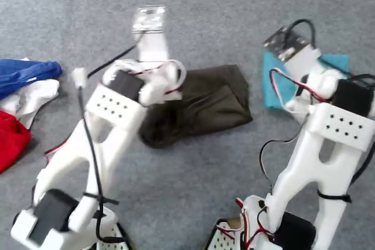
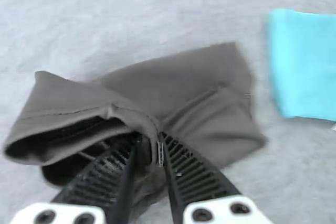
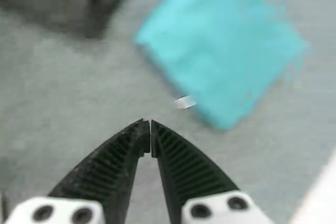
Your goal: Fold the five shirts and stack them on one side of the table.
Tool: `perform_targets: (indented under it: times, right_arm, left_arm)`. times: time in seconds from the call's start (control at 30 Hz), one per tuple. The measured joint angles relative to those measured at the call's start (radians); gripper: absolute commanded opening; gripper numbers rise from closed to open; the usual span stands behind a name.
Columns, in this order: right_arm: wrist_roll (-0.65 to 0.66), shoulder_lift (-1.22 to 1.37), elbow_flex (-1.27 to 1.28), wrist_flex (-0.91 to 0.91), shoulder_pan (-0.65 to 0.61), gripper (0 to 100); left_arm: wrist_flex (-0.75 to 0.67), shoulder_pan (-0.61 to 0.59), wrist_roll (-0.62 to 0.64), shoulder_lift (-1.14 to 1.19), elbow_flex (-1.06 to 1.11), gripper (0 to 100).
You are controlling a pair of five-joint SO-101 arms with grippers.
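The dark shirt [image 2: 210, 82], lying mid-table lengthwise left to right, is pinched at a fold by the left gripper [image 2: 149, 142]. 1 teal shirt [image 3: 220, 40] is seen right of it, near the right gripper [image 3: 147, 124], closed empty.

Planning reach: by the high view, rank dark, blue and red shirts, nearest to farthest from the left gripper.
1. Dark shirt, mid-table, held by the left gripper.
2. Blue shirt, left edge.
3. Red shirt, left edge, near side.
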Motion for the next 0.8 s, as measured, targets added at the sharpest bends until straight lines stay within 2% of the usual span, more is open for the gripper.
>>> perform_targets:
  times: [0.27, 0.67, 0.73, 0.8]
  right_arm:
    - [-0.127, 0.000, -0.129, -0.227, 0.035, 1.5]
    - [-0.132, 0.000, -0.175, -0.269, 0.170, 1.5]
    - [-0.121, 0.000, -0.175, -0.269, 0.173, 1.5]
    - [-0.112, 0.000, -0.175, -0.269, 0.173, 1.5]
  left_arm:
    - [-0.002, 0.152, 0.000, 0.339, -0.319, 3]
    - [0.117, 0.244, 0.038, 0.747, -0.755, 3]
    - [0.130, 0.244, 0.038, 0.783, -0.795, 8]
    - [0.161, 0.244, 0.038, 0.806, -0.830, 19]
